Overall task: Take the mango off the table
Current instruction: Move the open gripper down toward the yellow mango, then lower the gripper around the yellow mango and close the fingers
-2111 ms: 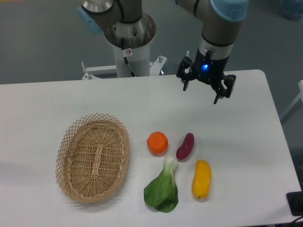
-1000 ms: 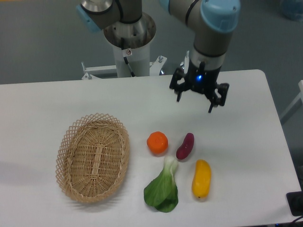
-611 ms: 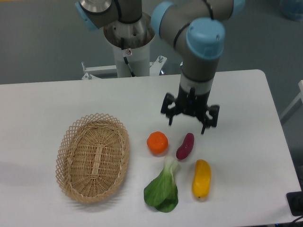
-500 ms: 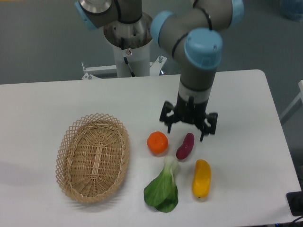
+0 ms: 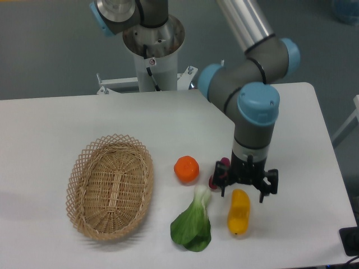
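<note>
Mango (image 5: 238,213) on table (image 5: 50,120), open gripper (image 5: 243,187) above, wicker basket (image 5: 110,186) bare

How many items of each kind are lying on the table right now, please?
Elongated yellow mango: 1
Round orange fruit: 1
Dark purple oblong vegetable, mostly hidden by the arm: 1
Leafy green bok choy: 1
Oval woven wicker basket: 1
Total: 5

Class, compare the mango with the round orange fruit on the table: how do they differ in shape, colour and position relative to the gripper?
The mango is elongated; the orange fruit is round. The mango is yellow shading to orange; the orange fruit is evenly orange. The mango lies directly beneath the open gripper, its upper end uncovered; the orange fruit sits clear, to the image left of the gripper. Both rest on the white table.
</note>
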Robot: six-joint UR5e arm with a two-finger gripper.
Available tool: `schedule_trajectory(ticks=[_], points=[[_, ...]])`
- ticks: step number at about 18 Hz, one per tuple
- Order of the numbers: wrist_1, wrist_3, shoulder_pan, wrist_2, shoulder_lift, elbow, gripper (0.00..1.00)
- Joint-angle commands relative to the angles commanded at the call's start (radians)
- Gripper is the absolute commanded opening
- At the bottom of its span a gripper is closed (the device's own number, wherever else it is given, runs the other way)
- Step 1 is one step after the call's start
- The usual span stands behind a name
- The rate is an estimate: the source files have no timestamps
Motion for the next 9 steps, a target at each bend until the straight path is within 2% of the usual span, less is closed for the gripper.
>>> schedule_trajectory(ticks=[4, 9], points=[[0.037, 0.003, -0.003, 0.008, -0.041, 0.005, 1.00], [0.043, 0.029, -0.006, 0.009, -0.063, -0.002, 1.00]])
